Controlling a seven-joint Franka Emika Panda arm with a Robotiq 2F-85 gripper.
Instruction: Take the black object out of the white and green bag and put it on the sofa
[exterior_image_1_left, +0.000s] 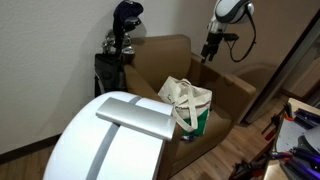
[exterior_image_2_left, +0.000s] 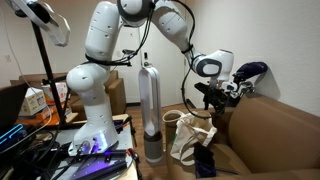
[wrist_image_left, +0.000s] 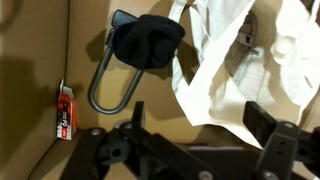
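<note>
The white and green bag (exterior_image_1_left: 187, 104) stands on the seat of the brown sofa (exterior_image_1_left: 232, 92); it shows in both exterior views (exterior_image_2_left: 189, 136). In the wrist view the black object (wrist_image_left: 146, 40), a black block with a grey U-shaped loop, lies on the brown seat (wrist_image_left: 30, 70) just beside the bag's white cloth (wrist_image_left: 235, 60). My gripper (wrist_image_left: 200, 125) is open and empty, hanging above the bag's edge and the seat. In the exterior views it (exterior_image_1_left: 211, 47) (exterior_image_2_left: 218, 94) is well above the sofa. The sofa also shows in an exterior view (exterior_image_2_left: 275, 130).
A small red box (wrist_image_left: 66, 110) lies on the seat near the black object. A black golf bag (exterior_image_1_left: 118, 52) stands behind the sofa. A large white rounded thing (exterior_image_1_left: 110, 140) fills the foreground. A silver cylinder (exterior_image_2_left: 150, 105) stands next to the robot base.
</note>
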